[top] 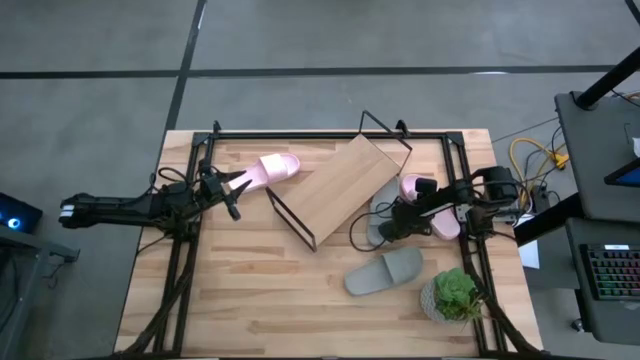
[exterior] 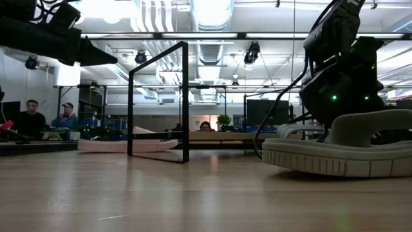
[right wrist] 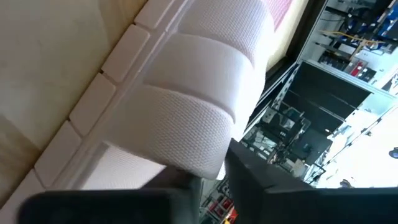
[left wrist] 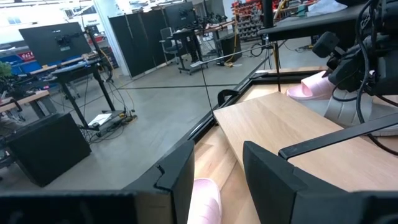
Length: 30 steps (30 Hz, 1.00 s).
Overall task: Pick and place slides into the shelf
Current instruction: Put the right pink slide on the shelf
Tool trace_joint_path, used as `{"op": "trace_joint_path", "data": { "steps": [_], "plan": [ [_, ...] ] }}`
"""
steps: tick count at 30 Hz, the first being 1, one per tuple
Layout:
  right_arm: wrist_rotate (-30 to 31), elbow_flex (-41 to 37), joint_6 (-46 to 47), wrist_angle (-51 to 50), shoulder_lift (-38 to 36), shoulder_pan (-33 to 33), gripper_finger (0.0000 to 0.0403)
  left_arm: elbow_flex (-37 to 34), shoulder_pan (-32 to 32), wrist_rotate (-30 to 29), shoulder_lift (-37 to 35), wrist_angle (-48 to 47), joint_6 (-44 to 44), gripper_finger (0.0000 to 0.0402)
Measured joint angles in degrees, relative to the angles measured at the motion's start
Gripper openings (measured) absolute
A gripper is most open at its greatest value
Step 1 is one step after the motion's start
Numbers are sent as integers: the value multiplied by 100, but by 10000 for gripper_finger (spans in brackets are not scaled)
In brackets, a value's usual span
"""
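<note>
A grey slide [top: 377, 215] lies on the table at the right edge of the slanted wooden shelf [top: 340, 188], and my right gripper [top: 392, 222] is shut on it. Its ribbed strap fills the right wrist view. A pink slide [top: 428, 200] lies under the right arm. A second grey slide [top: 385, 272] rests sole down near the front. Another pink slide [top: 270, 170] lies left of the shelf. My left gripper [top: 230, 192] hovers open and level above its heel end, touching nothing. My right gripper has the edge of the grey slide's wide strap [right wrist: 205, 155] between its two fingers [right wrist: 273, 186]. The fingers slant down at it from the table's right side. The slide's sole lies on the table.
A potted plant [top: 455, 295] stands at the front right corner. The shelf's black wire frame [exterior: 158, 103] rises at both ends of the board. Bare wood lies open at the front left. People sit in the room beyond the table.
</note>
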Motion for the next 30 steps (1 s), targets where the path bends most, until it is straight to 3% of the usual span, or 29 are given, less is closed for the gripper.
{"op": "trace_joint_path", "data": {
  "steps": [2, 12, 30],
  "plan": [
    [3, 0, 15, -2, 0, 0, 17, 0, 1, -1, 8, 5, -1, 122],
    [-34, 114, 255, -402, -233, 0, 10, 0, 1, 0, 11, 2, -1, 122],
    [-173, 894, 482, -1131, -1744, 203, 9, -2, 1, -2, -4, 5, -3, 122]
  ]
}}
